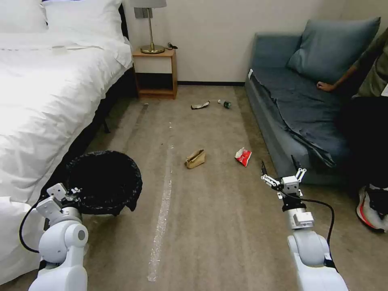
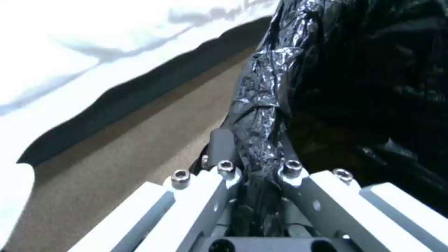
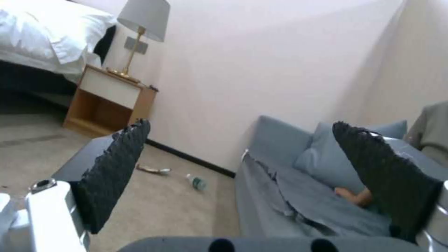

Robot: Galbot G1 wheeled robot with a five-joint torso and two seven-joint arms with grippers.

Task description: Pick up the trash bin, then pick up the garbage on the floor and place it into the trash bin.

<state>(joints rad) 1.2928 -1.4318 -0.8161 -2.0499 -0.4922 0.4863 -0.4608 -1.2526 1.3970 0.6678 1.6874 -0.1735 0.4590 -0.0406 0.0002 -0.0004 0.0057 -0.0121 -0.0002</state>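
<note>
Two grippers: my left gripper (image 1: 72, 191) pinches the bin (image 1: 104, 182) rim beside the bed (image 1: 48, 89); my right gripper (image 1: 283, 174) hangs wide open, empty. Paper bag (image 1: 195, 158) lies ahead, so I should keep the bin level.

The room is evenly and softly lit, with no hard shadows on the carpet (image 1: 210, 226). The white bedding (image 1: 44, 93) is bright, but its folds still show. A dark shadow lies under the bed's edge. The black bag liner (image 2: 355, 70) shows small specular glints. Both wrist views are soft and slightly blurred, and the right gripper's pads (image 3: 117, 171) are close and out of focus.
</note>
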